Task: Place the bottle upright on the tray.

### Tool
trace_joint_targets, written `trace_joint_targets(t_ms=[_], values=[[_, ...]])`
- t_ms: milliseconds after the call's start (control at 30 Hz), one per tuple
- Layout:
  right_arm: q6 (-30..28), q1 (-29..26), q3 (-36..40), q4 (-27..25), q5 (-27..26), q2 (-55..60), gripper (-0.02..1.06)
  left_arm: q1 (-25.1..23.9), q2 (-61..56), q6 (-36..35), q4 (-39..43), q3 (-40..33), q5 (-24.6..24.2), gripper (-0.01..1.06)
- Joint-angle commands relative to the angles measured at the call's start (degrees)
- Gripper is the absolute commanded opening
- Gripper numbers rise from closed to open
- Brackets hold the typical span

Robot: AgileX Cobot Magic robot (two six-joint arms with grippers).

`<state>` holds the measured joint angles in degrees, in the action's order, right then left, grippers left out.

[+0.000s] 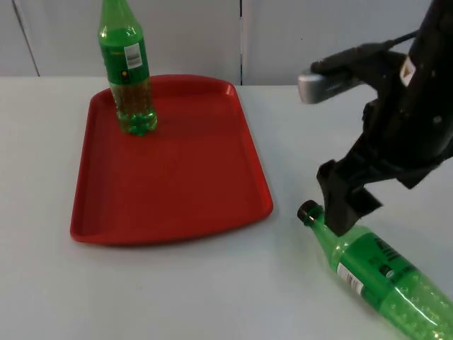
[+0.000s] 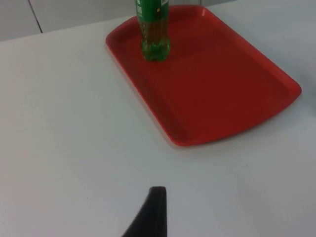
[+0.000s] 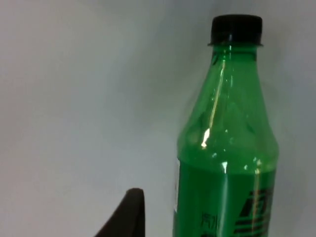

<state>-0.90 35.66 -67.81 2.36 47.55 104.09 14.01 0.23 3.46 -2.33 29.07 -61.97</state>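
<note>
A green bottle (image 1: pixel 379 276) with a black cap (image 1: pixel 307 211) lies on its side on the white table, right of the tray, cap toward the tray. My right gripper (image 1: pixel 347 209) hovers open over its neck. In the right wrist view one fingertip (image 3: pixel 129 215) stands beside the bottle's shoulder (image 3: pixel 224 148), apart from it. A red tray (image 1: pixel 184 191) lies left of centre. A second green bottle (image 1: pixel 129 71) stands upright on its far left part. My left gripper (image 2: pixel 154 212) waits over bare table, facing the tray (image 2: pixel 222 98) and the upright bottle (image 2: pixel 154 29).
The white table (image 1: pixel 212 290) runs back to a grey partition wall (image 1: pixel 212 35). Most of the tray's floor in front of and right of the upright bottle is bare. The lying bottle's base reaches the table's near right edge.
</note>
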Motion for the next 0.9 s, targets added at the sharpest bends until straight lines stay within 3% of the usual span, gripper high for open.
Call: trace_joint_targets(t_ms=[0,100,467,567,867], values=[[0.25,0.21,0.25,0.51,-2.67,1.01,1.05,-0.12,-0.23,-0.31,-0.02,-0.33,0.16,0.88],[0.25,0.21,2.28,1.70,-7.49,1.01,1.05,-0.12,-0.23,-0.31,-0.02,-0.33,0.16,0.88],[-0.03,0.21,5.97,2.29,-10.72,2.92,1.05,-0.12,-0.23,-0.31,-0.02,-0.33,0.16,0.88],[-0.03,0.21,9.73,2.06,-16.92,2.92,1.05,-0.12,-0.23,-0.31,-0.02,-0.33,0.16,0.88],[-0.03,0.11,9.99,1.99,-17.32,6.62,1.05,-0.12,-0.23,-0.31,-0.02,-0.33,0.16,0.88]])
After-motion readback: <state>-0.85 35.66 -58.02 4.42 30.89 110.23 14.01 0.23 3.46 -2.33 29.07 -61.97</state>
